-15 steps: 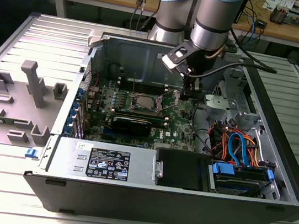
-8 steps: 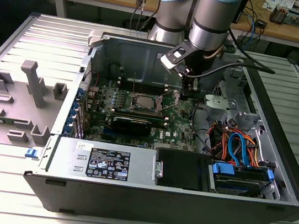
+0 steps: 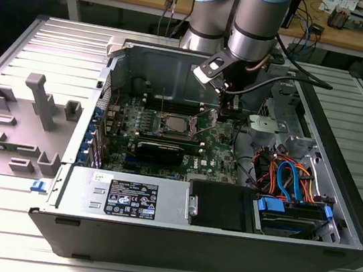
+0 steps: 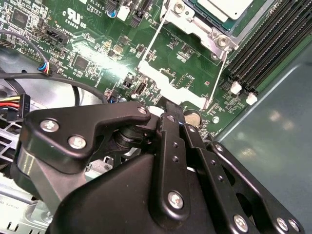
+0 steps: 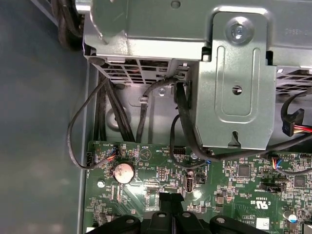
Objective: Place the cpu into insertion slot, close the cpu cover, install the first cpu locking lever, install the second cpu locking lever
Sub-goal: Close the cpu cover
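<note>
Hovering over board [image 4: 92, 36] with gripper [image 5: 171, 197] clenched empty, beside cover [image 4: 168, 80] flipped open off slot [image 4: 204, 27], pointing gripperward, cpu [image 4: 226, 6] lying flat, top up.

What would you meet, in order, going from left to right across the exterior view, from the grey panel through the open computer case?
Grey plastic fixture blocks → insertion slot on the green motherboard → gripper → blue and orange cables.
</note>
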`<action>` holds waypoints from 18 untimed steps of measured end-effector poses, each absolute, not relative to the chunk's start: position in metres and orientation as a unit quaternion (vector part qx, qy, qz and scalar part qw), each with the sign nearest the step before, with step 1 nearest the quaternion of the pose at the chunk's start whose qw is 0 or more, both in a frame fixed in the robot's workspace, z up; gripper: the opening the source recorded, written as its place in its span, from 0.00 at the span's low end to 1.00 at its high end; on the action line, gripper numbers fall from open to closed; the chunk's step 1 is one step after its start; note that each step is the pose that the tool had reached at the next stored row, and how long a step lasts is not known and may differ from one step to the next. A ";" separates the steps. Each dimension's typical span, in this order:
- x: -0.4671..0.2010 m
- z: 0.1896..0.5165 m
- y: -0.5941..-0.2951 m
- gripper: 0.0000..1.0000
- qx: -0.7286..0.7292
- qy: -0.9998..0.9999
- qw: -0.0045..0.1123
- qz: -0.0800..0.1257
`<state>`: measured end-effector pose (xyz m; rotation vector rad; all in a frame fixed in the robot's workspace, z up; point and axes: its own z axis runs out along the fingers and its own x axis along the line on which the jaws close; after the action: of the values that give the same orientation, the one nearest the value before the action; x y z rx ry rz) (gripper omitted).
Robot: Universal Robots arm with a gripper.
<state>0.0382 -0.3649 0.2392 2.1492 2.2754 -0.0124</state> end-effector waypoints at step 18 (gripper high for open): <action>0.024 0.244 -0.365 0.11 0.687 0.727 0.007 -0.003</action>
<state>0.0238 -0.3648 0.2443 2.1480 2.2741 -0.0094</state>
